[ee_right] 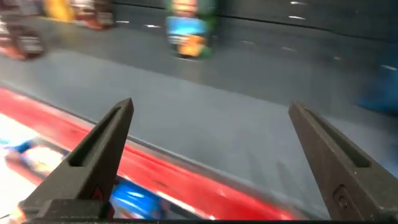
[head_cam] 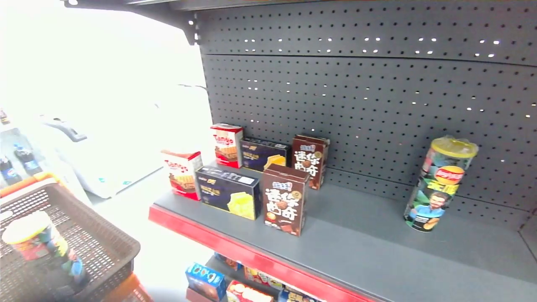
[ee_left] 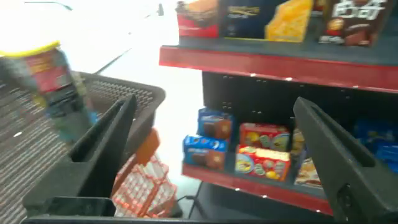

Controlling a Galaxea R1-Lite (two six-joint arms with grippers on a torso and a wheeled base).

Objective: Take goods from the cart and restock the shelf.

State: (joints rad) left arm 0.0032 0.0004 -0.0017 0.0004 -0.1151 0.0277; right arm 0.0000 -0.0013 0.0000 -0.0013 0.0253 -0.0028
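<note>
1. From the head: front red box (head_cam: 182, 174), rear red box (head_cam: 226, 144), front blue box (head_cam: 228, 191), rear blue box (head_cam: 264, 154), front brown box (head_cam: 285, 199) and rear brown box (head_cam: 309, 161), grouped in two rows on the shelf (head_cam: 377, 251). Cut down to bottom edges at the left wrist, high beyond the left jaws.
2. From the left wrist, seen closer: a lower shelf (ee_left: 261, 185) straight ahead of the left jaws, stocked with blue packs (ee_left: 208, 140) and red-and-yellow packs (ee_left: 264, 155).
3. On the left: released, spread wide, nothing between the left jaws; levelled forward below the upper board. Beyond them and out past one side, apart from them, the basket can (head_cam: 40, 247) with its yellow lid up, standing in the basket (head_cam: 105, 239).
4. On the right: likewise released and wide apart, empty, the right jaws tipped slightly down over the red front edge (head_cam: 235, 247) of the shelf. Ahead of them across the bare grey board, well apart, the shelved can (head_cam: 440, 184), upright near the pegboard back (head_cam: 377, 105).
5. Counted: two cans, one in the basket and one on the shelf; two red boxes, two blue, two brown; one basket.
</note>
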